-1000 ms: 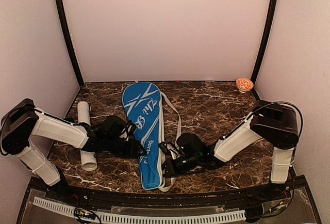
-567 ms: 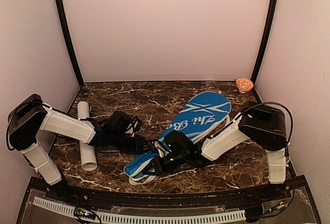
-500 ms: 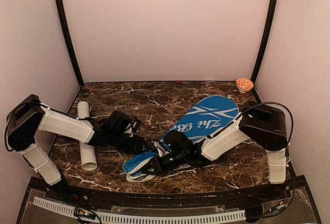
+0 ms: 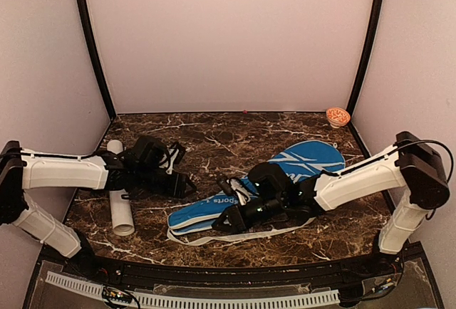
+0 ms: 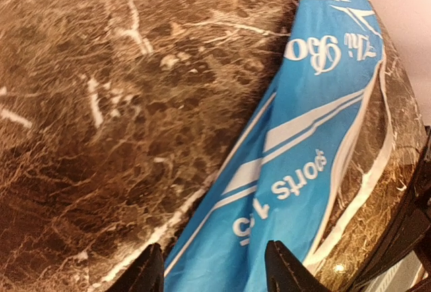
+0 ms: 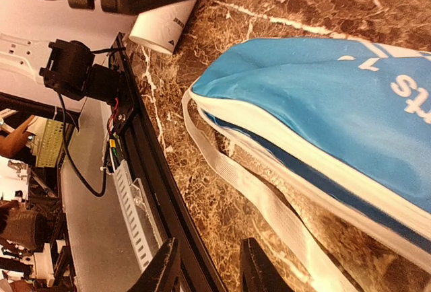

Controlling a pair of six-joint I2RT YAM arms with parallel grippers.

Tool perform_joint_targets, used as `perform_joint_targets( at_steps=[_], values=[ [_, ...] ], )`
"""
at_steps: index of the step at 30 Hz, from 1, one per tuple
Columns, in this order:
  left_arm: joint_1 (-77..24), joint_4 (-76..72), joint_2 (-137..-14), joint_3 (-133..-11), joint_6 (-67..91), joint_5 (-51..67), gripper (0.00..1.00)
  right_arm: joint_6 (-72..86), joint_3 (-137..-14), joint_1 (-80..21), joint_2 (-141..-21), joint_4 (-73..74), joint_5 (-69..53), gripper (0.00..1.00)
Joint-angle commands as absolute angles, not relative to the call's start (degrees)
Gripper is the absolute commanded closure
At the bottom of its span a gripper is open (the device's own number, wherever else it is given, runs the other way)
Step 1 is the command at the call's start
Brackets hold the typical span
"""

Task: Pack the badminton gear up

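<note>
Swung round since a second ago, the blue racket cover (image 4: 303, 161) no longer lies straight up the tabletop (image 4: 214, 138). Its wide head now points to about 2 o'clock and its narrow end to 8 o'clock, right of the middle. It lies flat, bright blue with white stripes, white piping and a white strap (image 4: 288, 228) trailing along its near edge.

The left wrist view reads the cover (image 5: 303, 137) upside down. The word "sports" is clear, followed by a figure or two, and the larger script word towards the head is too ornate to read. The overhead view catches "sports". The right wrist view shows the cover's narrow end (image 6: 323, 103) bulging slightly, the strap (image 6: 249, 191) looping off it, and small dark print on the mouth of the white tube (image 6: 161, 26), too small to read.

The right hand (image 4: 222, 223) sits at the narrow end, fingers apart and gripping nothing. The left hand (image 4: 191, 186) is at 12 o'clock from that end, also parted and empty. The tube (image 4: 120, 195) lies at 9 o'clock, and an orange-patterned bowl (image 4: 338, 116) sits in the far corner at 1 o'clock.
</note>
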State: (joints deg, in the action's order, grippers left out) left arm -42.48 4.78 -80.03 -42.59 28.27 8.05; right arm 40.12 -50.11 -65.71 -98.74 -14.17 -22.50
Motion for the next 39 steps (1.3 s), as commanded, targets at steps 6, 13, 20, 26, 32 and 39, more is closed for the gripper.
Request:
perform_joint_targets(
  at_steps=[6,13,20,26,32,39],
  values=[
    [-52.58,6.85,-89.92,-52.25,19.34,9.81,0.56,38.58,-39.49,-51.61,-80.36,-4.16,-18.95,0.69],
    [-54.67,6.47,-99.06,-57.00,20.32,11.07,0.60,36.18,-33.45,-36.56,-72.36,2.73,-12.57,0.69],
    [-54.67,8.25,-101.29,-57.17,21.39,8.53,0.60,35.83,-32.34,-33.17,-77.44,6.24,-4.80,0.69],
    [-54.58,7.47,-101.94,-55.73,23.24,7.20,0.61,36.43,-31.00,-31.98,-78.93,11.25,0.08,0.68],
    [-54.58,7.29,-101.88,-55.58,23.99,6.10,0.61,37.44,-27.57,-27.49,-78.35,13.51,2.02,0.67],
    [-53.91,8.11,-101.28,-55.39,23.91,5.35,0.61,36.35,-27.41,-21.53,-76.99,17.32,5.30,0.59]
  ],
)
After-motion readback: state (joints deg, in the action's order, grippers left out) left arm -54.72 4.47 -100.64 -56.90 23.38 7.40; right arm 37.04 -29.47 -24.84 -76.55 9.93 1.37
